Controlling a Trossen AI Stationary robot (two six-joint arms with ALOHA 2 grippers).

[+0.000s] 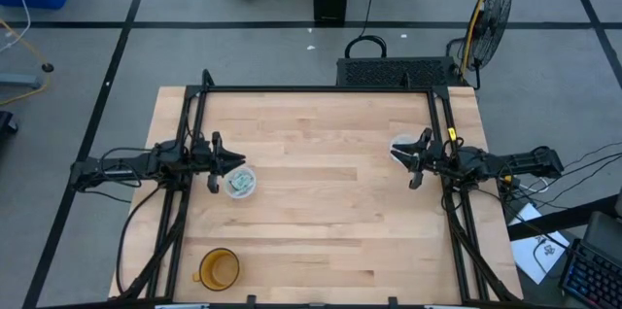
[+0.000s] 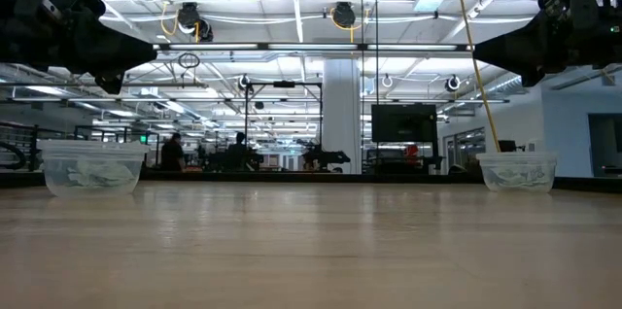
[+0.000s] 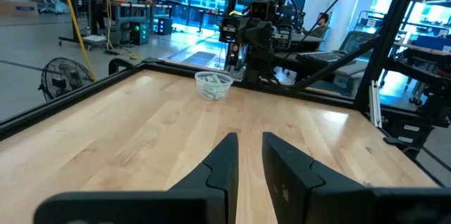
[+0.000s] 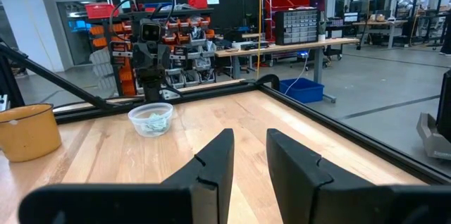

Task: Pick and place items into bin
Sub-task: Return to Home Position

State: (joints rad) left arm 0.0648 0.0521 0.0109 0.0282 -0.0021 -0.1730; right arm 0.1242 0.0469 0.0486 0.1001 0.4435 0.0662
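Observation:
Pale green and white packets lie in two clear bowls. One bowl (image 1: 240, 184) stands near the table's left side, and it also shows in the low view (image 2: 92, 168) and the right wrist view (image 4: 151, 119). The other bowl (image 1: 400, 144) stands near the right side and shows as well (image 2: 518, 171) (image 3: 213, 85). My left gripper (image 1: 236, 162) (image 3: 250, 139) hovers above the table beside the left bowl, open by a narrow gap and holding nothing. My right gripper (image 1: 396, 155) (image 4: 248, 134) hovers beside the right bowl, also narrowly open with nothing between its fingers.
A yellow cup (image 1: 219, 268) (image 4: 25, 132) stands at the table's near left corner. A black frame (image 1: 321, 90) runs along the far edge and both sides. Bare wood spans the middle of the table between the two arms. A fan (image 1: 489, 13) stands on the floor beyond the far right corner.

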